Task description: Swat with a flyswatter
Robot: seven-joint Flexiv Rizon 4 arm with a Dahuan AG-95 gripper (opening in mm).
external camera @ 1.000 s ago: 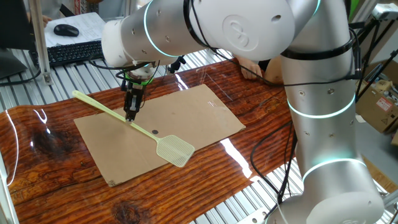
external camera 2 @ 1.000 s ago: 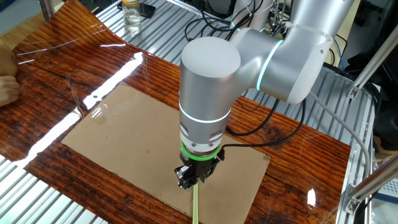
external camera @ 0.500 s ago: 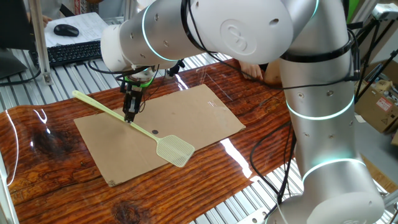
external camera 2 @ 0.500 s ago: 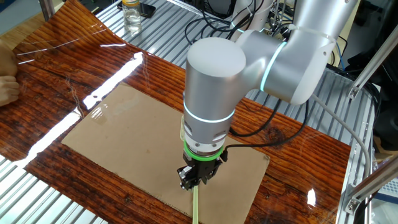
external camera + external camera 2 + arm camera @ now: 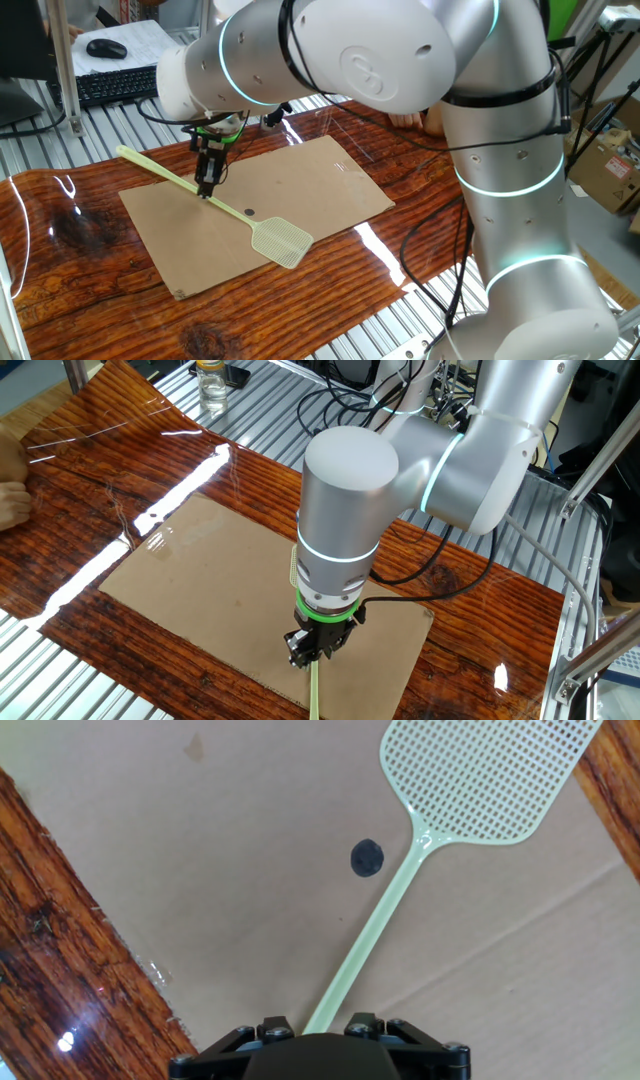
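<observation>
You have the cardboard sheet flat on the wooden table. The flyswatter lies on it, head right and near, handle running left and far, dark spot beside the handle.

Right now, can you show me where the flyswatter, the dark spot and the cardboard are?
flyswatter [image 5: 487, 775], hand view, on its mesh head.
dark spot [image 5: 367, 858], hand view, on its middle.
cardboard [image 5: 320, 185], one fixed view, on a bare part.
</observation>
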